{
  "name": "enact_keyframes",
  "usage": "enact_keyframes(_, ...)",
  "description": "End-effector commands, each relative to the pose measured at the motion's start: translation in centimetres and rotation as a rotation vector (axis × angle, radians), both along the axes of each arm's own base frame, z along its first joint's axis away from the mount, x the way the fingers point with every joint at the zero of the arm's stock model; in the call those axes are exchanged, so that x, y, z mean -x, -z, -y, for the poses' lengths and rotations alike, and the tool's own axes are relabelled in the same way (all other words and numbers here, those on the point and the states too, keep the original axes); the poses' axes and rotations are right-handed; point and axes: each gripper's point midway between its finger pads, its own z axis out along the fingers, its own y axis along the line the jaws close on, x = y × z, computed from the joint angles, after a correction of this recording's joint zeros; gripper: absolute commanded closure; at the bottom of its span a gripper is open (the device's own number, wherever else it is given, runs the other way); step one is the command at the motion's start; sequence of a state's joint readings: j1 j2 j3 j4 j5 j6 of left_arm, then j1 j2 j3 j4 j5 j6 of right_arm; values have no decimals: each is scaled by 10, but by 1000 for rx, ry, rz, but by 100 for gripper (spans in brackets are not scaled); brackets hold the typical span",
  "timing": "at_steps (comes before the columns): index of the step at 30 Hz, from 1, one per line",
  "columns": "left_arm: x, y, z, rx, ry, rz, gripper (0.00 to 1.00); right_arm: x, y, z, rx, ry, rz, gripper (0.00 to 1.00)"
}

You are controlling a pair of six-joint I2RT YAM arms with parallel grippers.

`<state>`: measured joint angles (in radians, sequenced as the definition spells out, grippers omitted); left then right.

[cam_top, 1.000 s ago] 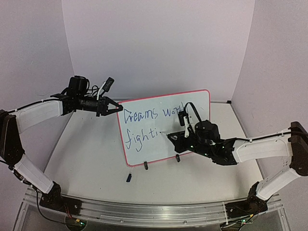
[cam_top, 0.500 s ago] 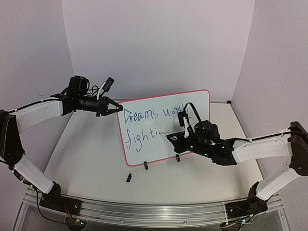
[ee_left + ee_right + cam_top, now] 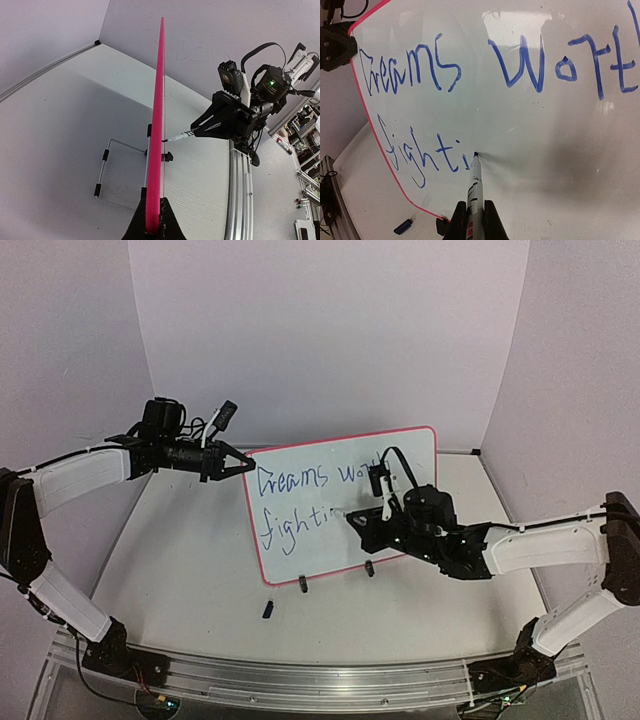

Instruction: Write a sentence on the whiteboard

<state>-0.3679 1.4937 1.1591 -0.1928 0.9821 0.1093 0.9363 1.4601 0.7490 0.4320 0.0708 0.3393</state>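
Presumably, excess pressure from the marker (image 3: pixel 475 185) clamped in the right gripper (image 3: pixel 474 222), tip touching the whiteboard (image 3: pixel 545 150) just ahead, could have twisted it within the pinch of the left gripper (image 3: pixel 153 220).

Whiteboard (image 3: pixel 330 495) stands upright mid-table (image 3: pixel 190 570). Left gripper (image 3: pixel 248 466) clamps its top left corner. Right gripper (image 3: pixel 352 520) sits on the board's near side, right of centre, gripping a marker (image 3: pixel 474 190), tip touching the board. Cap (image 3: pixel 268 609) lies near the board's lower left corner.
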Motion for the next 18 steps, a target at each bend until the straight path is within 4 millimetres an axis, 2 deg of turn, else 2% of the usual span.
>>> enact_keyframes(1, 12, 37, 5, -101, 33, -31, 100, -11, -38, 2, -45, 39, 78, 100)
enact_keyframes(10, 12, 37, 4, -103, 31, -31, 100, -11, -26, 13, -36, 89, 54, 100)
enact_keyframes(18, 12, 38, 4, -103, 32, -31, 100, -5, -2, 15, -16, 79, -9, 100)
